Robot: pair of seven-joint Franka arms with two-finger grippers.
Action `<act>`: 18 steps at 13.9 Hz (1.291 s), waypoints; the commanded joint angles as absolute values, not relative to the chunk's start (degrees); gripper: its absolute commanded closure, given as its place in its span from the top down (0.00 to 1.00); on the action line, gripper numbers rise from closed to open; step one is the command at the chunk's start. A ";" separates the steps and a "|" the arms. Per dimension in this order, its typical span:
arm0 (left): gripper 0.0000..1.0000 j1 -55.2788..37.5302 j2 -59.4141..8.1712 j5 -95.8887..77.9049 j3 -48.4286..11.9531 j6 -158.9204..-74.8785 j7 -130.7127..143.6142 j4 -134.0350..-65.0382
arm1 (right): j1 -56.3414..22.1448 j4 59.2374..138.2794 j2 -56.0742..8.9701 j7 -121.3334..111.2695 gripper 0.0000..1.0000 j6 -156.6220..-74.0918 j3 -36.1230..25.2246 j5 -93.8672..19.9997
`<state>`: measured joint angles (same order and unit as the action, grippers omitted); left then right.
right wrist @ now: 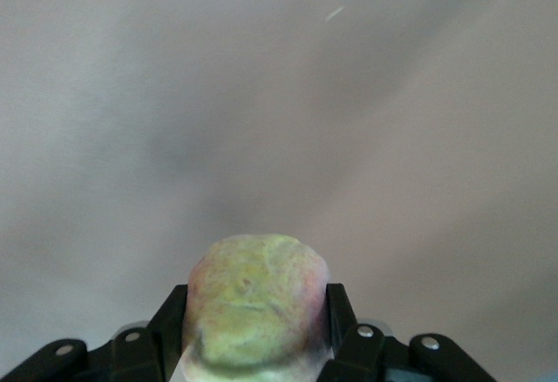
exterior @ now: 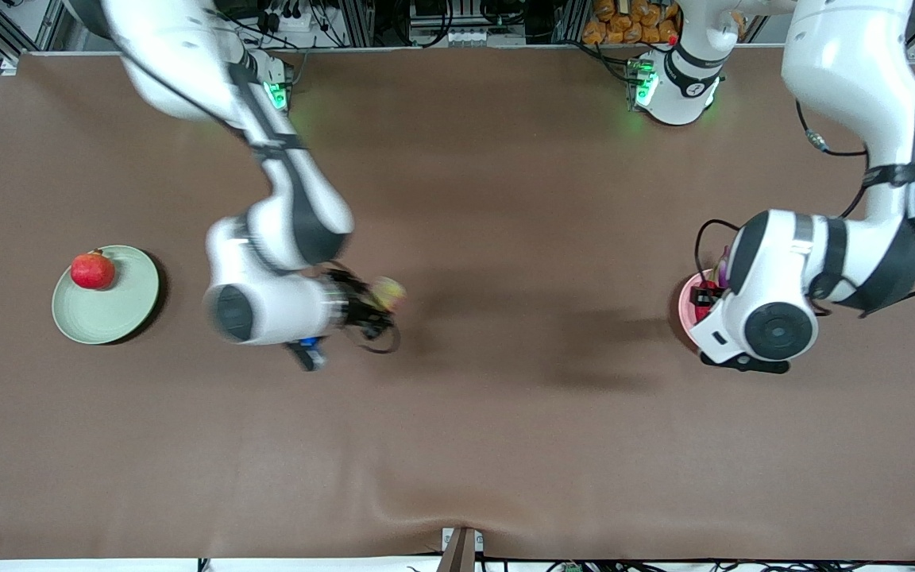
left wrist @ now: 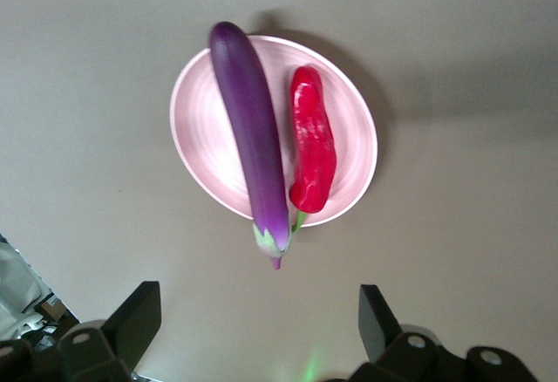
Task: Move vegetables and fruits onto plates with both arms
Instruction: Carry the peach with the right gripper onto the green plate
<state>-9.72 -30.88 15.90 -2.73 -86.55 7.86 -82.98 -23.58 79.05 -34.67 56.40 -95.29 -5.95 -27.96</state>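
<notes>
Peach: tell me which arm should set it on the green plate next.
Right. Its end effector is shut on the peach over bare table, beside the green plate that holds the pomegranate. The left end effector hangs open above the pink plate, with eggplant and chili on it.

No text, label, brand, number or sign can be read in any of the views. The plates, the fruits, the vegetables, the arms and the counter (exterior: pixel 505 445) carry no readable writing.
</notes>
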 commanded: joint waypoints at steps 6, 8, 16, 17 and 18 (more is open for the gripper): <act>1.00 -8.96 -30.67 16.08 -3.43 -85.87 7.65 -82.71 | -2.67 88.06 -26.54 11.21 0.00 -81.82 -5.36 -7.22; 1.00 -8.96 -30.67 16.00 -3.43 -85.87 7.56 -82.71 | 2.09 89.20 -26.98 3.12 0.00 -83.92 -5.36 -3.71; 1.00 -8.97 -30.67 16.00 -3.43 -85.78 7.65 -82.71 | 12.30 92.29 -33.39 -14.15 0.09 -97.20 -5.36 1.85; 1.00 -8.96 -30.67 16.00 -3.43 -85.78 7.65 -82.71 | 12.65 92.20 -34.09 -14.32 0.31 -98.16 -5.36 1.85; 1.00 -8.96 -30.67 15.91 -3.43 -85.87 7.73 -82.71 | 13.27 92.20 -34.45 -14.59 0.92 -98.61 -5.27 1.85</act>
